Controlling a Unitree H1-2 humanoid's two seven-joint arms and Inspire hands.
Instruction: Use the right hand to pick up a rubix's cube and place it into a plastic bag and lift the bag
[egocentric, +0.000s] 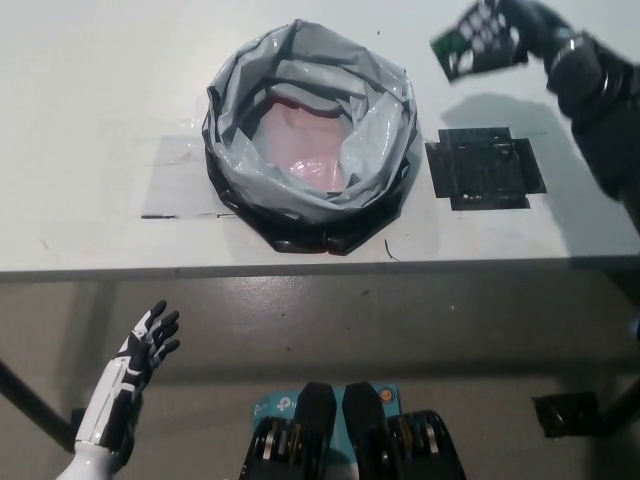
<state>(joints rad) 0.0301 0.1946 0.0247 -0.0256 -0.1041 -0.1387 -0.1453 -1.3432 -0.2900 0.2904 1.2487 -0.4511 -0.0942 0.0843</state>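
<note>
Your black right robot hand (545, 40) grips the Rubik's cube (478, 38) above the white bench (90, 100), near the picture's top right, fingers wrapped around its far side. The cube hangs tilted, clear of the dark square patch (485, 168) on the bench beneath it. The grey plastic bag (310, 130) sits open-mouthed to the cube's left, well apart. Your white left robot hand (145, 345) rests below the bench edge, fingers spread, holding nothing.

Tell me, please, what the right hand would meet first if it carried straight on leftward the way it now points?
Probably nothing: the right hand, holding the cube, points across bare table beyond the bag's far rim, though depth is unclear.
</note>
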